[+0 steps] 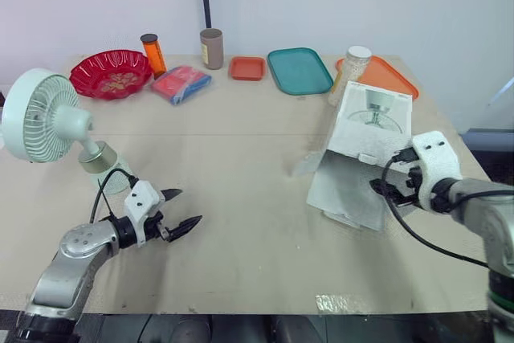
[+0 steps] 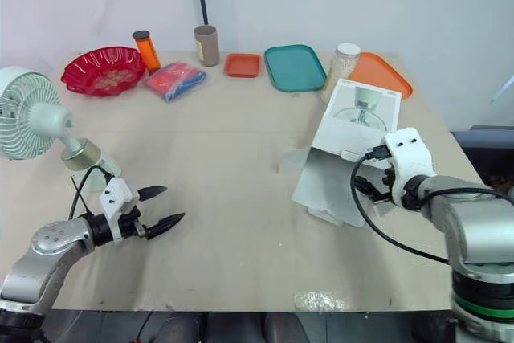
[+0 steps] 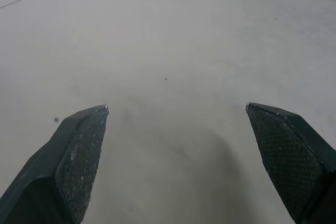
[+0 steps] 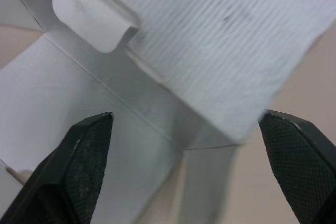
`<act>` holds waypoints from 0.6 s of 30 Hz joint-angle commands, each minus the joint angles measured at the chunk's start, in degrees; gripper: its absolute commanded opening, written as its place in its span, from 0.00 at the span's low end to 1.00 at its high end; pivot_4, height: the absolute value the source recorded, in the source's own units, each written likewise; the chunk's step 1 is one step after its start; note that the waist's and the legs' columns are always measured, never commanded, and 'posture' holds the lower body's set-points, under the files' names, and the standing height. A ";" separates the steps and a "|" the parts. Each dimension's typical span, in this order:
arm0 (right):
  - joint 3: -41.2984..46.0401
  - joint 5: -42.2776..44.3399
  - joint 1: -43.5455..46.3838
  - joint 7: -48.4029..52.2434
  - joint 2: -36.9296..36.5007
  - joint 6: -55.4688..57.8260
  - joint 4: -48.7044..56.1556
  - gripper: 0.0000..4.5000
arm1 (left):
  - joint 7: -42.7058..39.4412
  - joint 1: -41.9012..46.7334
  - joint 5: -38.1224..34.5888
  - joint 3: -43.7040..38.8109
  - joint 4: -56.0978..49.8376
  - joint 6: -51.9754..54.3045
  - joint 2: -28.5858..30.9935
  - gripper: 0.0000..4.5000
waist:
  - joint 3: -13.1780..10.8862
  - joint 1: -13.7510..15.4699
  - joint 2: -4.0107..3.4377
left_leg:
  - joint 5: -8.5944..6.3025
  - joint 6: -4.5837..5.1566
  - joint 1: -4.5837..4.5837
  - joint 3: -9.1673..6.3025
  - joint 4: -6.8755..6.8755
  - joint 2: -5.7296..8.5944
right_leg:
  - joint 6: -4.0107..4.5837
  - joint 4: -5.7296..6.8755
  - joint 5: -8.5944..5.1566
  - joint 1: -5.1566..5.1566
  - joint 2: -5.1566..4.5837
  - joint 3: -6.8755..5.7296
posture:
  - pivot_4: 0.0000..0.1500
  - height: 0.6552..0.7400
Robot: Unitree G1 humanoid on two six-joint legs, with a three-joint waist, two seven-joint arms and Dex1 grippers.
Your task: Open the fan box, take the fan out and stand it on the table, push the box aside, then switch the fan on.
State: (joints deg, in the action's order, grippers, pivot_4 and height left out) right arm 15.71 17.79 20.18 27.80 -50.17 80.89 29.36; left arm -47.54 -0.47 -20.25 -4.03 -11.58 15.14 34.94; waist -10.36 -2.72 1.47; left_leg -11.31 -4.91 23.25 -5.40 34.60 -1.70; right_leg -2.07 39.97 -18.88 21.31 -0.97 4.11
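The pale green fan point(image 1: 42, 116) stands upright on its base at the table's left edge, head tilted. The white fan box point(image 1: 363, 146) lies open on the right side of the table, its flap spread toward the front. My left gripper point(image 1: 181, 210) hovers open over bare table in front of and to the right of the fan, nothing between its fingertips point(image 3: 79, 150). My right gripper point(image 1: 384, 193) is open right at the box's front right corner, and its wrist view looks into the box's open mouth and flaps point(image 4: 110, 66).
Along the back stand a red bowl point(image 1: 110, 73), an orange bottle point(image 1: 152, 54), a red and blue packet point(image 1: 181, 83), a brown cup point(image 1: 211, 48), a small orange tray point(image 1: 247, 67), a teal tray point(image 1: 299, 70), a white jar point(image 1: 348, 75) and an orange tray point(image 1: 388, 76).
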 commanded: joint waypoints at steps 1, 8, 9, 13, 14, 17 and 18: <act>0.86 0.21 -0.71 2.01 -4.48 -3.23 1.26 1.00 | 0.49 -0.61 -0.65 -2.26 -3.09 0.17 1.13 1.00 | 0.00 0.01 0.02 | 0.00 0.00 0.00 0.00 0.00 0.00 | 0.00 -0.01 0.00 0.00 0.00 0.00 | 1.00 1.00; 1.46 1.57 -4.90 9.41 -11.15 -12.26 2.69 1.00 | 1.57 -1.50 -1.04 -2.91 -5.34 1.68 0.87 1.00 | 0.00 0.02 0.02 | 0.00 0.00 0.00 0.01 0.01 -0.01 | -0.02 -0.01 -0.01 -0.01 0.00 0.01 | 1.00 1.00; 2.70 2.64 -6.56 12.58 -11.61 -15.80 4.28 1.00 | 1.85 -1.58 -0.98 -2.89 -5.64 1.92 0.79 1.00 | -0.01 0.06 0.02 | 0.00 0.00 0.00 0.02 0.01 0.00 | -0.02 -0.01 -0.01 -0.01 -0.01 0.01 | 1.00 1.00; 9.51 9.22 -12.10 25.43 -9.57 -29.88 10.56 1.00 | 2.46 -2.14 -1.22 -3.44 -6.57 2.54 0.92 1.00 | -0.01 0.03 0.03 | -0.01 0.02 0.00 0.01 0.00 0.00 | -0.06 -0.02 -0.04 -0.02 -0.01 0.01 | 1.00 1.00; 10.21 11.62 -11.61 26.86 -7.92 -32.06 10.79 1.00 | 2.91 -2.04 -1.35 -3.79 -6.79 2.82 0.84 1.00 | -0.02 0.04 0.04 | -0.01 0.02 0.00 0.01 0.01 0.00 | -0.06 -0.02 -0.03 -0.03 0.00 0.01 | 1.00 1.00; 7.95 16.43 -6.20 25.69 -3.10 -34.53 8.28 1.00 | 4.15 -2.56 -1.96 -5.19 -8.32 3.58 0.57 1.00 | -0.05 -0.19 0.23 | -0.01 0.01 -0.08 0.00 0.07 -0.06 | -0.02 -0.02 0.00 -0.11 0.04 -0.01 | 1.00 1.00; 6.48 16.92 -4.38 25.00 -1.93 -34.97 7.27 1.00 | 4.61 -2.97 -2.33 -5.72 -9.09 3.89 0.44 1.00 | -0.05 -0.20 0.23 | 0.00 0.00 -0.11 0.01 0.08 -0.07 | -0.02 -0.02 0.03 -0.13 0.05 0.01 | 1.00 1.00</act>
State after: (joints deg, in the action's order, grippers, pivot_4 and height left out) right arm 22.55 32.56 13.43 53.60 -52.84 47.76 37.74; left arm -43.88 -2.89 -21.46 -7.42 -17.79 18.85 35.25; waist -10.41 -2.92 1.70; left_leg -11.30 -4.92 23.13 -5.40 34.70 -1.76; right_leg -2.09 39.95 -18.84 21.16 -0.92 4.12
